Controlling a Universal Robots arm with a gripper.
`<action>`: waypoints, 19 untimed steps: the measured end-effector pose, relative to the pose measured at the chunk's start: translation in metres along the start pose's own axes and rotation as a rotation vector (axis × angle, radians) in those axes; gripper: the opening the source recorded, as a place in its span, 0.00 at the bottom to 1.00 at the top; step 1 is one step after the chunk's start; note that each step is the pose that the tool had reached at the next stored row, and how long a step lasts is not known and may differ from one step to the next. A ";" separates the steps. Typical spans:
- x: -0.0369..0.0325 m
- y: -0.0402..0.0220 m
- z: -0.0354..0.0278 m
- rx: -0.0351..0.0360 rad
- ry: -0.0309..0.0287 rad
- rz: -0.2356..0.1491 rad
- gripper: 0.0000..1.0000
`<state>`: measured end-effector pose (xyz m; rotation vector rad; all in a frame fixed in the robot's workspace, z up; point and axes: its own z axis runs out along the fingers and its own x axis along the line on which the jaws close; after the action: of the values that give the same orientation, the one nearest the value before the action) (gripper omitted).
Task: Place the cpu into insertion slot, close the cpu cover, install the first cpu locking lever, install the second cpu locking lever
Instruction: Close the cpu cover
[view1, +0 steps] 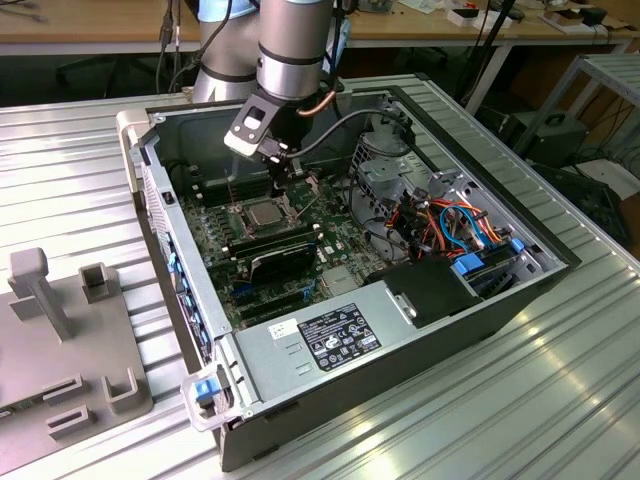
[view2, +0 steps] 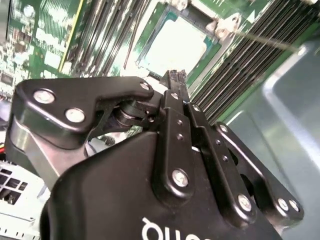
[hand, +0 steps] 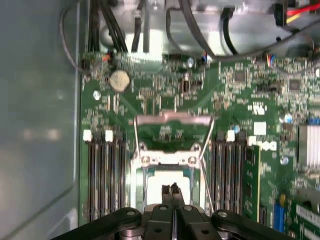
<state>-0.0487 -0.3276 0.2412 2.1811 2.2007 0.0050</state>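
As the arm hangs over the open computer case, we see its gripper with both fingers pressed together and nothing between them, poised just above the chip. The chip lies flat in the socket, pale metal top facing up, on the green board. Beyond it the cover appears to us to stand raised on its hinge, with board showing through its window. One wire lever and a second wire lever angle up at either side.

We judge the chip light, rigid and smooth, yet delicate underneath where it meets the socket's fine pins, so it is best touched only at its edges. The cover is thin sheet metal, stiff but springy, and its free edge looks like the place to push. The levers are slim wire that could slip off a fingertip, and their free ends should offer the surest purchase.

Room is tight. Rows of memory slots flank the socket closely, and a bundle of cables crowds the case on the exterior view's right. The case sits on a ribbed metal table, with a grey holder tray on the exterior view's left.
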 end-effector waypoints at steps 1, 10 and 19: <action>0.0001 0.0014 0.0000 0.0000 -0.0001 0.000 0.11; 0.0025 0.0038 -0.0187 0.0000 -0.0071 0.000 0.11; 0.0053 0.0265 -0.0183 0.0001 -0.0079 0.000 0.11</action>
<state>-0.0229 -0.3216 0.2602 2.1771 2.1970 -0.0036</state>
